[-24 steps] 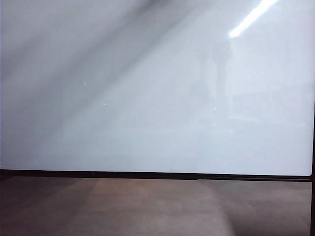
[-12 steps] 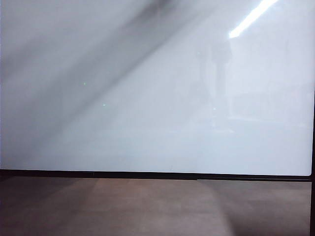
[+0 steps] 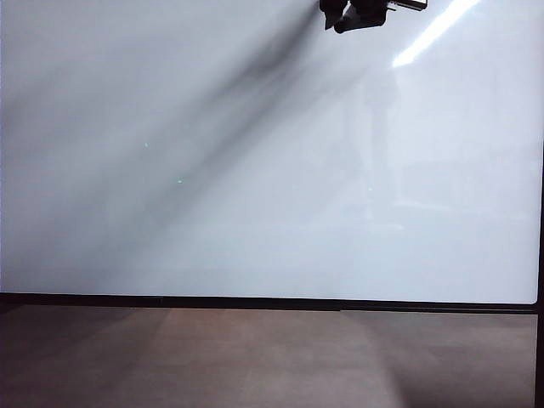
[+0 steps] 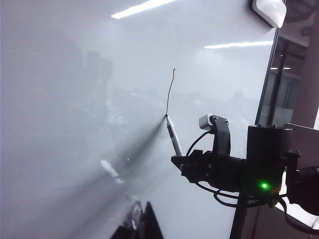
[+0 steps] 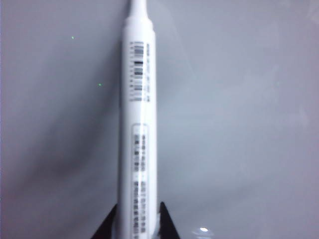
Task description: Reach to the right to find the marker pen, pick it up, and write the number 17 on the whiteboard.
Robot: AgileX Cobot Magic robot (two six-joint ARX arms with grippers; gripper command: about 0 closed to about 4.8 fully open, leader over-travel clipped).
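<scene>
Now entering at top: right gripper (image 3: 361,17), clamped on white barcoded marker pen (image 5: 137,124), tip pressed to glossy white black-framed whiteboard (image 3: 255,170) mid-stroke; left gripper (image 4: 142,221), state indiscernible, parked aside.

There is 1 whiteboard (image 3: 255,170), which fills most of the exterior view. There is 1 marker pen (image 5: 138,124), a white one. There are 2 grippers: the right gripper (image 5: 137,219) at the lower middle of its wrist view, and the left gripper (image 4: 142,224) at the lower edge of its own. On the board there is 1 thin dark stroke (image 4: 169,92).
</scene>
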